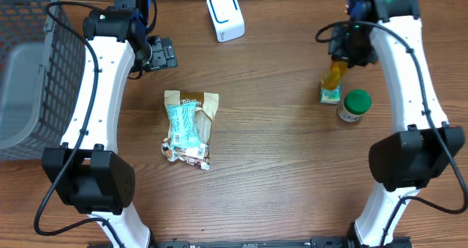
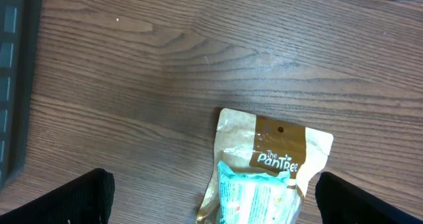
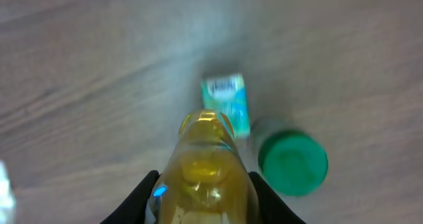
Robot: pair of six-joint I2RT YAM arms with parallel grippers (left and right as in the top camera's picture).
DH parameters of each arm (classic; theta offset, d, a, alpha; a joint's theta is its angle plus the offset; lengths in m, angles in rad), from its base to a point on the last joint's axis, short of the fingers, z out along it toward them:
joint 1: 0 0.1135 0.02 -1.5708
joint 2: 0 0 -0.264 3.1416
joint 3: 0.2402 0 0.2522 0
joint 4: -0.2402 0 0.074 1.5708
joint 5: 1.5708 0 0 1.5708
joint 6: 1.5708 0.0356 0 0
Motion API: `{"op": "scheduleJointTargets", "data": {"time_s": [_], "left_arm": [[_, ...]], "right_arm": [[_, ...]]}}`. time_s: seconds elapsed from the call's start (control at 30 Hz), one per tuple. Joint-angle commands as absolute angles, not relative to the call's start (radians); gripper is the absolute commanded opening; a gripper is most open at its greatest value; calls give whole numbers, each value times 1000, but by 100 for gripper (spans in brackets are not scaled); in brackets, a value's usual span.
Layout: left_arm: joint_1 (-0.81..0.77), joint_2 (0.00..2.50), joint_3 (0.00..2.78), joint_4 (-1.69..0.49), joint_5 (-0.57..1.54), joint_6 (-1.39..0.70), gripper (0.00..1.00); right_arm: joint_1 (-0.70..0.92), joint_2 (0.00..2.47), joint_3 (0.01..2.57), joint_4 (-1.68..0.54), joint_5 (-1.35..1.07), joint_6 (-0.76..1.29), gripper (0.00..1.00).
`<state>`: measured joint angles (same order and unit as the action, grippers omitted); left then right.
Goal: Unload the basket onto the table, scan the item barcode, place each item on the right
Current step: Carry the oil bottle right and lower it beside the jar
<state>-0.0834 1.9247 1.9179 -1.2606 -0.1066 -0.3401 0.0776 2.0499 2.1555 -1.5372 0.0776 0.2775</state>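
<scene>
- The right gripper (image 1: 342,56) sits at about 2 o'clock on the table (image 1: 278,167) in the overhead view. Its jaws are clamped on a yellow bottle (image 1: 335,76).
- In the right wrist view, the two dark fingers (image 3: 140,199) press the bottle's sides. The bottle's narrow end points away from the camera.
- From above, the bottle slants from the gripper toward 6 o'clock. Whether its far end rests on the wood cannot be told.
- A small teal box (image 1: 330,95) lies at the bottle's far end. It may be touching the bottle or only just beside it; the views do not show which.
- A green-lidded jar (image 1: 355,105) stands upright just beside the box, at its 4 o'clock.
- The white barcode scanner (image 1: 225,14) stands at 12 o'clock, well apart from the bottle.
- The left gripper (image 1: 162,54) is at about 10 o'clock with its jaws wide apart and nothing between them.
- A tan snack bag (image 1: 189,128) with a teal packet on top of it lies flat at about 8 o'clock, near the left gripper at its 5 o'clock.
- A grey wire basket (image 1: 33,80) stands at the 9 o'clock edge.
</scene>
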Motion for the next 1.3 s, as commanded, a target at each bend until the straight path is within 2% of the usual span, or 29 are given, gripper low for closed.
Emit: {"op": "scheduleJointTargets", "data": {"time_s": [0.0, 0.23, 0.6, 0.97, 1.03, 1.27], "left_arm": [[-85, 1923, 1933, -1259, -114, -336, 100], [-85, 1923, 1933, -1259, -114, -336, 99], [-85, 1923, 1933, -1259, -115, -336, 100], [-85, 1923, 1933, -1259, -114, -336, 100], [-85, 1923, 1933, -1259, -114, -336, 100], [-85, 1923, 1933, -1259, -114, -336, 100]], "right_arm": [[58, 2045, 2165, -1612, -17, 284, 21], [59, 2045, 2128, -1692, -13, 285, 22], [59, 2045, 1885, -1542, 36, 285, 22], [59, 2045, 1852, -1501, 96, 284, 37], [59, 2045, 1852, -1501, 96, 285, 43], [59, 2045, 1852, -1512, 95, 285, 53]]}}
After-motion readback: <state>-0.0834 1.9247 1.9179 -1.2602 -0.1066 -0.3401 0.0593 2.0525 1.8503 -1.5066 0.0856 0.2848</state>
